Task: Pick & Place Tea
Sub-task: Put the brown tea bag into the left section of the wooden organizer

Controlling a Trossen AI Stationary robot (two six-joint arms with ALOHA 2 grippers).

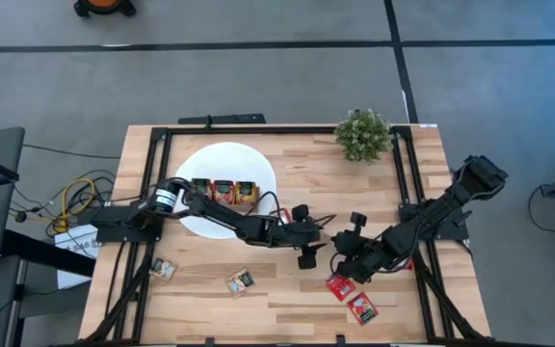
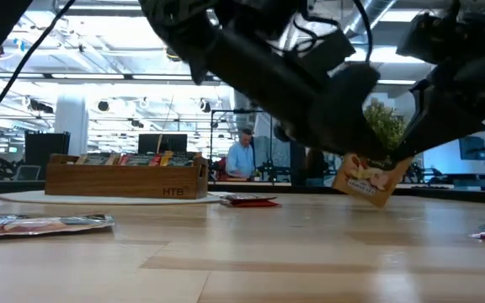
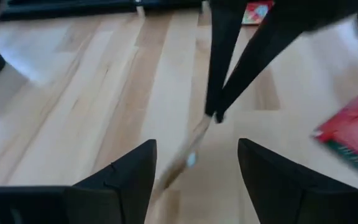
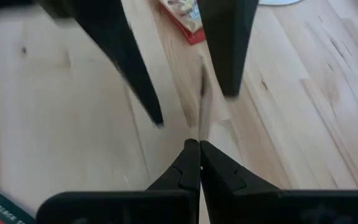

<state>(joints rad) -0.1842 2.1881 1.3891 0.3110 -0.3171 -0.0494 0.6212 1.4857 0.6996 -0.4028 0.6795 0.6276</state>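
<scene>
Seen from above, with the table's centre as the dial, two red sachets (image 1: 340, 286) (image 1: 361, 308) lie flat near the front edge at about 5 o'clock. Two white-and-green ones (image 1: 165, 269) (image 1: 240, 280) lie at about 7 o'clock, well apart from the red pair. The bare wood between the two pairs is open.

Just off centre toward 3 o'clock, the two grippers meet. The right gripper (image 4: 194, 144) has its fingers pinched together on the edge of an orange-yellow sachet (image 2: 369, 179). It is small, flat and square, and it hangs tilted, clear of the table top. Its printing is too small to read. The left gripper (image 3: 196, 144) faces it with its jaws part open, one finger on either side of the sachet and neither touching it.

Farther back, at about 10 o'clock, the wooden tray (image 2: 125, 181) stands on the white disc (image 1: 229, 159). Sachets are packed upright in its compartments, and its front wall carries letters that look like "HTB". The potted plant (image 1: 362, 135) sits by the back edge at about 1 o'clock, with open wood between it and the disc. Black frame rails run along the table's left, right and back edges.

Beyond the table, a person (image 2: 244, 156) sits in the room.
</scene>
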